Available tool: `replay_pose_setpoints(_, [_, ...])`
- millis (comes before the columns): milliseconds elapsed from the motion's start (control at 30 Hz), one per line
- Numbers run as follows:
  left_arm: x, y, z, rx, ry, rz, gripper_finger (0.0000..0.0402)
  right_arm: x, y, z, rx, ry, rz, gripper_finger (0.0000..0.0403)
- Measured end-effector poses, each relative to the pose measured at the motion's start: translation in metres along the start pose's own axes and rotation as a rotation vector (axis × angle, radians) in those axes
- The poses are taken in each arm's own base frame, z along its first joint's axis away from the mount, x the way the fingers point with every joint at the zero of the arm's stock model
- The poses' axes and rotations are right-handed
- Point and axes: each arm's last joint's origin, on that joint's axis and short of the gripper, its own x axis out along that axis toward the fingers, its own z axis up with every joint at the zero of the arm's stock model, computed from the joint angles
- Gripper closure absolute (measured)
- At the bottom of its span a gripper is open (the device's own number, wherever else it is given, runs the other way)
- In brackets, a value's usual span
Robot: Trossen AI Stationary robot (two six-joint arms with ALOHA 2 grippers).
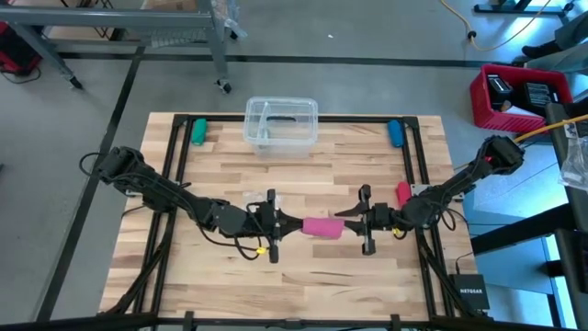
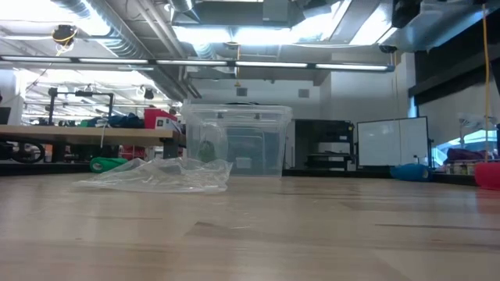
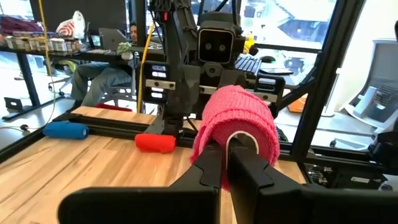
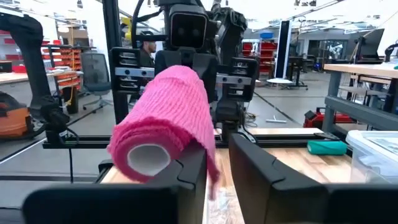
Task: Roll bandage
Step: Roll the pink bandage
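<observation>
Bandage [image 1: 322, 227] between left tool [image 1: 292, 224] and right tool [image 1: 350, 223]

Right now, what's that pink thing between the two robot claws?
In the high view, the rolled pink bandage lies between the left gripper and the right gripper.

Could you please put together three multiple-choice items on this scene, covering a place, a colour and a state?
1. Where is the bandage?
A. inside the clear plastic bin
B. between the two grippers, near the table's middle
C. on the floor

2. What colour is the bandage?
A. pink
B. yellow
C. white

3. In what form is the bandage?
A. stretched out as one flat strip
B. folded into a flat square
C. wound into a roll

Answers:
1 B, the high view shows it between the left gripper and the right gripper.
2 A, both wrist views show pink fabric.
3 C, the right wrist view shows a cylinder with a hollow core.
</observation>
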Motion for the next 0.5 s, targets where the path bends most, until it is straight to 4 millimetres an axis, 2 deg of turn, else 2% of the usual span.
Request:
replay_pose_setpoints(367, [0.0,-0.0004,0.0011,0.007,-0.009,-0.012,0.0398,0.0062,-0.0095,-0.0016,0.01,0.01,0.029,0.0333])
replay_pose_setpoints(500, [0.0,-0.0006,0.0021,-0.002,-0.02,-0.015,0.0398,0.0084,-0.0097,0.0015,-0.028,0.004,0.03,0.0369])
